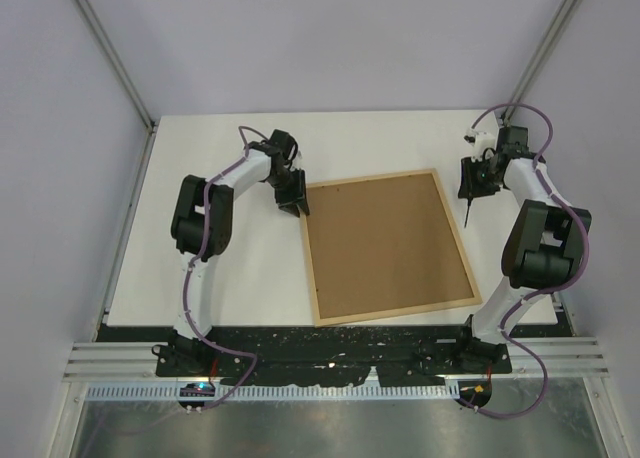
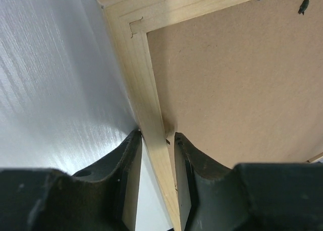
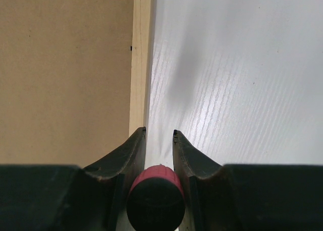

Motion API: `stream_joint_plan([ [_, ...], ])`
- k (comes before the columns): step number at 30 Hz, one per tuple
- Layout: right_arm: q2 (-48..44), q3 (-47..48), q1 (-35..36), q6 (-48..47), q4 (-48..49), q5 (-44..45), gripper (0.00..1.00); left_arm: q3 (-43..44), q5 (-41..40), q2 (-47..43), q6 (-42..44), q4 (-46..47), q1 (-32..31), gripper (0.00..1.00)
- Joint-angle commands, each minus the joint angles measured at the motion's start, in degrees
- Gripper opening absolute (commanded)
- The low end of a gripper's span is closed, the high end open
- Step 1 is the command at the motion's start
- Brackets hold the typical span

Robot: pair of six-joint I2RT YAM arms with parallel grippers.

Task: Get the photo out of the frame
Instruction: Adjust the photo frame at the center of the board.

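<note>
The frame (image 1: 312, 268) lies face down on the white table, its brown fibreboard back (image 1: 388, 246) facing up. The photo is hidden. My left gripper (image 1: 297, 203) is at the frame's left edge near the far corner. In the left wrist view its jaws (image 2: 156, 135) stand partly open astride the light wood strip (image 2: 139, 64). My right gripper (image 1: 468, 191) hovers just outside the frame's right edge, shut on a red-handled screwdriver (image 3: 155, 195) whose shaft points down at the table (image 1: 468, 216). The frame's right strip (image 3: 139, 64) lies just left of my right fingers.
A small dark turn clip (image 2: 303, 5) sits on the backing board near the far edge. Bare white table (image 3: 237, 79) lies right of the frame. Grey walls enclose the table on three sides.
</note>
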Motion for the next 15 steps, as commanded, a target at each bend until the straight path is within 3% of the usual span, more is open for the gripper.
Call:
stream_joint_plan([
  [1, -1.4, -0.3, -0.3, -1.6, 1.3, 1.0, 0.08, -0.1, -1.4, -0.6, 0.7, -1.1, -0.5, 0.34],
  [10, -2.8, -2.1, -0.3, -2.4, 1.4, 0.8, 0.08, 1.7, -4.4, -0.1, 1.2, -2.7, -1.0, 0.3],
  [15, -4.2, -3.7, -0.3, -3.4, 1.6, 1.4, 0.08, 2.6, -5.0, 0.5, 1.3, -3.3, -1.6, 0.05],
])
